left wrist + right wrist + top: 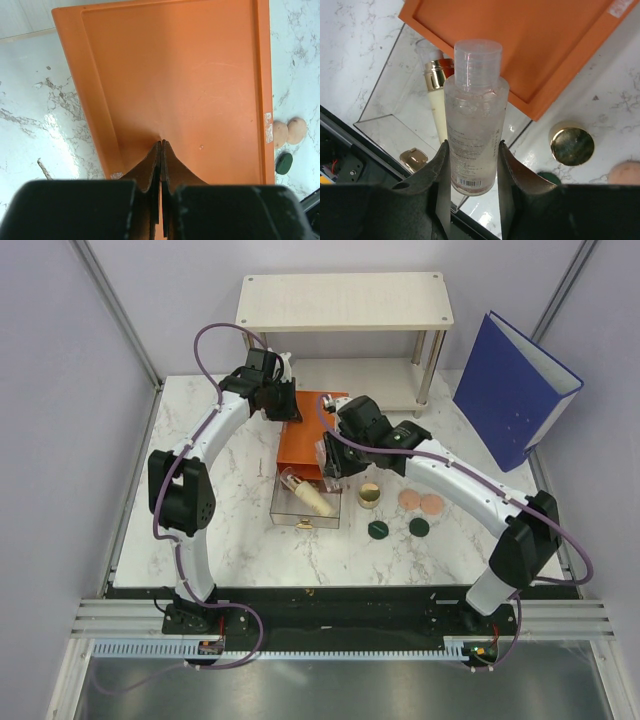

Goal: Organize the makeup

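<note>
Standing at the near edge, I see the marble table (240,550) first, with a pale shelf (345,300) at twelve o'clock and a blue binder (510,390) leaning at two o'clock; at the centre sits the orange box (305,445), and the left gripper (161,150) presses on its top with fingers clenched on nothing, bracing it, I would guess; at six o'clock from the box a clear drawer (276,502) is pulled out, and over it the right gripper (473,147) grasps a clear bottle (475,110) near its base, one finger on each side, cap pointing toward the box; inside lies the cream gold-capped tube (440,115); out on the marble the round gold compact (571,145) sits at four o'clock from the box, the peach-pink discs (410,499) at three o'clock from the compact, the dark green discs (378,530) at five o'clock, none of them put away; the worry is the bottle: smooth, pinched low, it could swing or slip; let go too high, it may strike the tube or bounce over the drawer's rim; a nudge on that rim could push the drawer askew if the left gripper eases off the box.
</note>
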